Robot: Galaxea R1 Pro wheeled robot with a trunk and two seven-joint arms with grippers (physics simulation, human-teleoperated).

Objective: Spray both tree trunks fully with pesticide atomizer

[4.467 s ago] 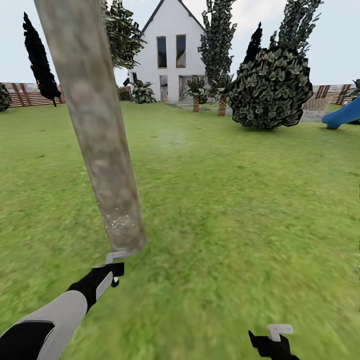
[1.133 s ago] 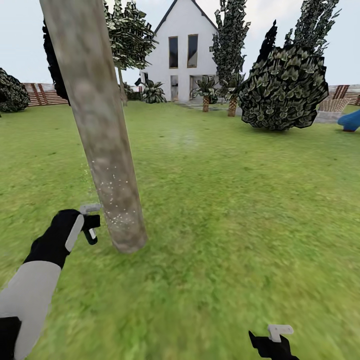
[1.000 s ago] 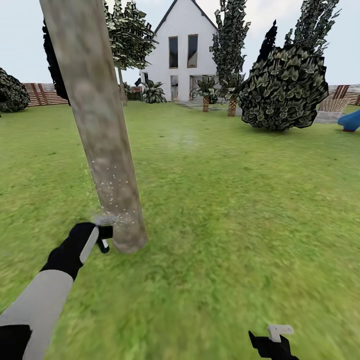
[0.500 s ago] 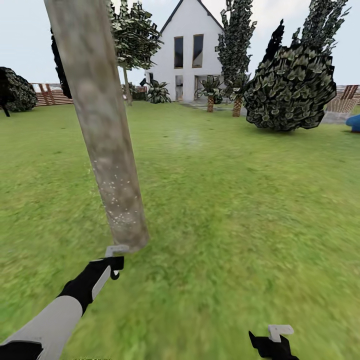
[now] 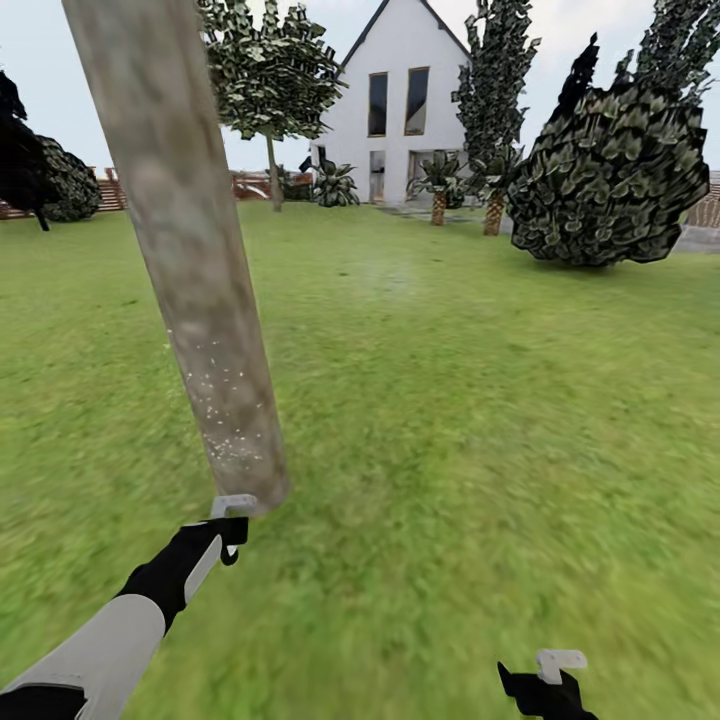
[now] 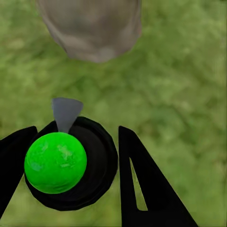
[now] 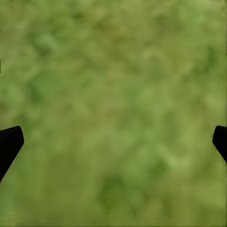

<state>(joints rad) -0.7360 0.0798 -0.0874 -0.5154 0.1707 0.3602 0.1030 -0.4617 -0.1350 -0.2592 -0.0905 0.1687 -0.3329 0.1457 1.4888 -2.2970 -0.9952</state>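
One thick mottled grey-brown trunk (image 5: 190,270) is seen at the left of the head view, leaning slightly, with pale specks scattered over its lower part. Its base is also seen in the left wrist view (image 6: 90,28), standing in the grass (image 6: 184,71). One left gripper (image 5: 228,520) is held just in front of the trunk's foot; between its two dark fingers (image 6: 142,184) the pesticide atomizer (image 6: 78,163) is clamped, its round black body topped by a bright green ball, with a grey nozzle (image 6: 65,112) pointing toward the trunk. A second tree (image 5: 270,75), with blocky green foliage, is seen farther back, left of one white house (image 5: 400,100). Two short palms (image 5: 440,180) are counted before the house, and one large dark bush (image 5: 610,180) stands to the right. A stretch of brown fence (image 5: 110,192) runs behind. One right gripper (image 5: 548,672) is seen low at the right over the lawn (image 5: 480,400); its fingers (image 7: 9,142) are spread wide, holding nothing. No writing or label can be read.
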